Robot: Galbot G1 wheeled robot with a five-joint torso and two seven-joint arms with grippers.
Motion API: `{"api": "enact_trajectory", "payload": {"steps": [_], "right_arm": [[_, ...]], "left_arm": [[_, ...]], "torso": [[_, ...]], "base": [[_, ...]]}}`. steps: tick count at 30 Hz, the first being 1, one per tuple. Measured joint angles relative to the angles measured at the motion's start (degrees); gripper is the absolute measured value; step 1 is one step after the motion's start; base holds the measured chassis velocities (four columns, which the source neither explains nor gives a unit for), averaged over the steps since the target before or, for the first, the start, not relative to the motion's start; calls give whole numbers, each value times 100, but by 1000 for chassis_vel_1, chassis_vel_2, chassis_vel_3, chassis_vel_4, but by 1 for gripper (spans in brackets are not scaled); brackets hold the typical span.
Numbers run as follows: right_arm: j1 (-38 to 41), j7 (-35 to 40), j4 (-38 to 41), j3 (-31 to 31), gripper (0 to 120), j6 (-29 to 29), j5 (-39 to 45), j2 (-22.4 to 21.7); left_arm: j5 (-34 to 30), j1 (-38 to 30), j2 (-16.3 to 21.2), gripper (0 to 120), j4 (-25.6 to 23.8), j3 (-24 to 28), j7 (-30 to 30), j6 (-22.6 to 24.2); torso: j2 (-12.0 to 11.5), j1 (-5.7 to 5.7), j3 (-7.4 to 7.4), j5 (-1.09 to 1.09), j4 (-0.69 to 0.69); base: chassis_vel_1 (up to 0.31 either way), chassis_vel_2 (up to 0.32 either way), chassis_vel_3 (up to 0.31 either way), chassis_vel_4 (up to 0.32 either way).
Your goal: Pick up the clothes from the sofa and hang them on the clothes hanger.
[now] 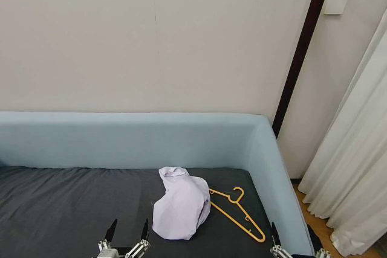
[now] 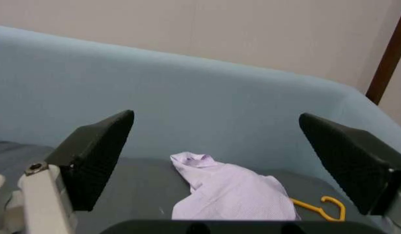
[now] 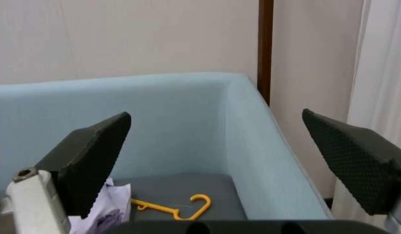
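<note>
Room: plain pale wall (image 1: 151,40), dark door frame (image 1: 299,52), white curtain (image 1: 357,167) on the right.
Surface: light blue sofa (image 1: 121,140) with a dark grey seat (image 1: 60,203).
Shirt: lavender shirt (image 1: 180,205), a crumpled heap on the seat just ahead of the left gripper (image 1: 128,229) and slightly to its right. Long axis front to back, collar end toward the backrest.
Hanger: orange hanger (image 1: 239,209) lying flat, ahead and between the two grippers. Long axis diagonal, from the shirt's edge toward the right gripper (image 1: 294,234). Hook points toward the sofa's right arm.
Left gripper: fingers spread wide, empty.
Right gripper: fingers spread wide, empty.
</note>
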Motion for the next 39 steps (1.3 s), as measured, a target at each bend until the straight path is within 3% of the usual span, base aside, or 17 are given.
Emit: {"api": "enact_trajectory", "payload": {"steps": [21,26,34,39], "right_arm": [[-67,48,60,-45,100,-69,-83,40],[-32,184,114,-132,100,-466,134,-157],[371,482,298,-217,100,-1906,1655,-1694],[1126,579,190,-377,100,-2782,2519,-2674]], "left_arm": [[120,-20,-4,100,84,147,4,16],[119,-23,3,100,150,111,-5,20],[58,-91,132,100,468,201,-20,-29],[84,-24,75,100,577,235,-19,-39]], "torso": [[0,0,0,0,0],[0,0,0,0,-1],[-1,0,0,0,-1],[-1,0,1,2,2]], "base": [[0,0,0,0],[0,0,0,0],[0,0,0,0],[0,0,0,0]]}}
